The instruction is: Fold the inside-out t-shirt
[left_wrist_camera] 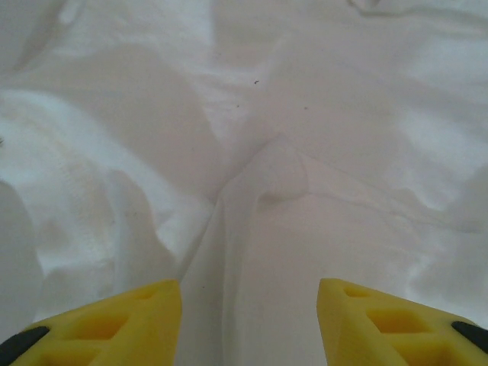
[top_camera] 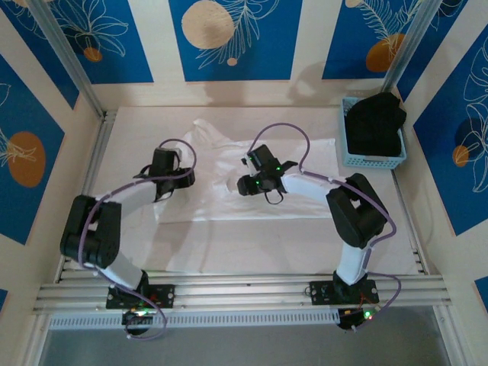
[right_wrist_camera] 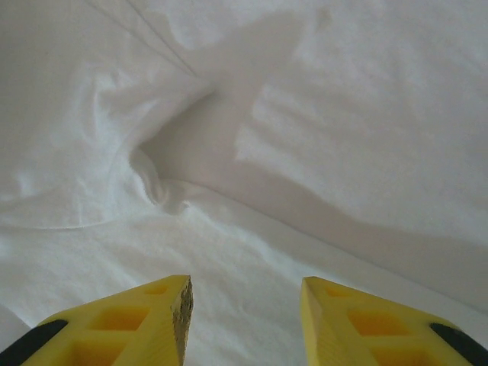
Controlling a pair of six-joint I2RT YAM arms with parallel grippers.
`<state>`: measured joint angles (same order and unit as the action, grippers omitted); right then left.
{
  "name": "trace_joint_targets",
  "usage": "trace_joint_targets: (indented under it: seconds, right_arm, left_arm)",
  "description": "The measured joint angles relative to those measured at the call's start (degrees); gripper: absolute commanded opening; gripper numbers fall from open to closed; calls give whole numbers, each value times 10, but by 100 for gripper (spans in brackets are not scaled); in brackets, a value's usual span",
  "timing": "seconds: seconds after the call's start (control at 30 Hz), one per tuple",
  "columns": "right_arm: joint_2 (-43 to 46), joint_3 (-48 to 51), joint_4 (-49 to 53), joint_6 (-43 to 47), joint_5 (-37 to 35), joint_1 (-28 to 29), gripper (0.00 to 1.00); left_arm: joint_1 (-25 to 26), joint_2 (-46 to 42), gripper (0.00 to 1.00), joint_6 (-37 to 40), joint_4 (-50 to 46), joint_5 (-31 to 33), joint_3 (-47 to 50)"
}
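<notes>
The left arm [top_camera: 126,198] and right arm [top_camera: 313,183] have white links and bulky black joints, each with a looping lilac cable [top_camera: 278,127]. Small green lights [top_camera: 369,313] glow at the bases. The left gripper [left_wrist_camera: 250,297] and right gripper [right_wrist_camera: 245,293] carry yellow jaws with hollow cut-outs, black further back.

Bare table [top_camera: 252,248] on the near side of the inside-out t-shirt [top_camera: 217,164], free for passage from side to side. Right of the t-shirt, blocked at the far corner by a blue basket [top_camera: 374,161] heaped with a black garment [top_camera: 375,122]; nearer than that, by the right arm's black elbow. Over the t-shirt's middle, taken up by the right gripper [top_camera: 242,185] and its arm, jaws apart above wrinkled cloth. At the t-shirt's left edge, occupied by the left gripper [top_camera: 168,181], jaws likewise apart over cloth. Beyond the t-shirt, a narrow strip of table, then wall. Farther left and right of the t-shirt, hemmed in by slanting metal posts [top_camera: 72,65].
</notes>
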<state>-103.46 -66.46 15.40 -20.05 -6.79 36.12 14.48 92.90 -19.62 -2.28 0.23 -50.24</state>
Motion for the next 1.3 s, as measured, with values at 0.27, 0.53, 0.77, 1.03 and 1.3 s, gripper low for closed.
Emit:
trace_joint_targets:
  seconds: [0.27, 0.53, 0.77, 1.03, 1.3]
  right_arm:
    - [24, 28, -9, -4, 5, -10, 42]
    - [48, 46, -8, -6, 6, -19, 42]
    - [54, 53, -7, -9, 6, -24, 42]
    - [76, 62, 29, -10, -4, -33, 42]
    - [173, 117, 55, -32, -5, -114, 50]
  left_arm:
    - [3, 102, 14, 34, -35, 60, -99]
    - [-1, 115, 5, 32, -47, 98, -136]
    - [-4, 118, 27, 12, -53, 105, -140]
    - [-6, 136, 50, 7, -81, 137, -166]
    - [12, 26, 53, -7, -50, 90, -78]
